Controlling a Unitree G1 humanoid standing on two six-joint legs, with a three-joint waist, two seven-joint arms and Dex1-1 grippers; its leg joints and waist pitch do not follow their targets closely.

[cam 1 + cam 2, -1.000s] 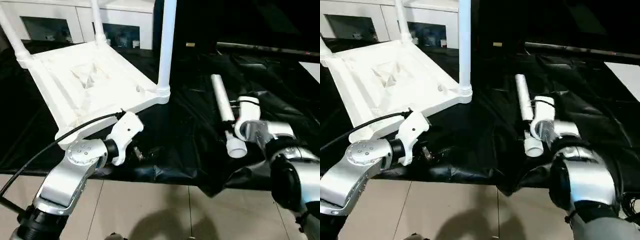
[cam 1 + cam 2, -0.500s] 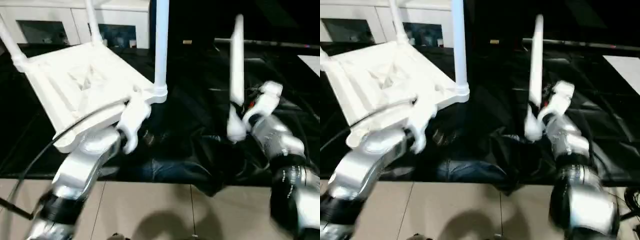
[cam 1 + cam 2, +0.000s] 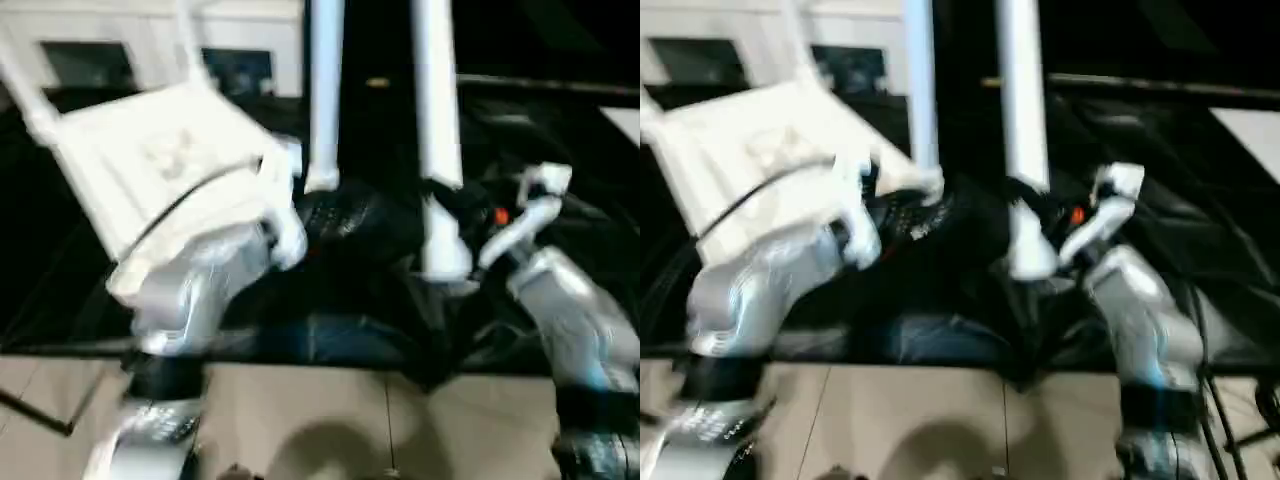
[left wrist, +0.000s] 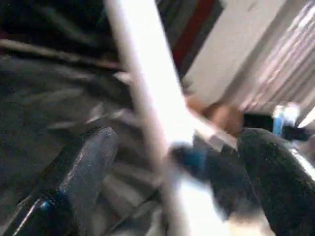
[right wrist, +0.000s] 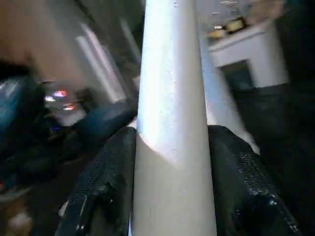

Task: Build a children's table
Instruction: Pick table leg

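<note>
The right gripper (image 5: 170,196), clamped on a white leg (image 3: 435,150), has lifted it off the black cloth (image 3: 370,300) and now holds it upright, just right of the upturned table top (image 3: 160,170). The left gripper (image 4: 162,182), spread wide and empty, has moved toward it. Socketing likely comes next.

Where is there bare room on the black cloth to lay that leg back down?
Bare cloth lies past the right gripper, toward the far right edge. Some also shows left of the upturned table top. The middle is crowded: the held leg, a fitted leg and the left gripper bunch together there.
</note>
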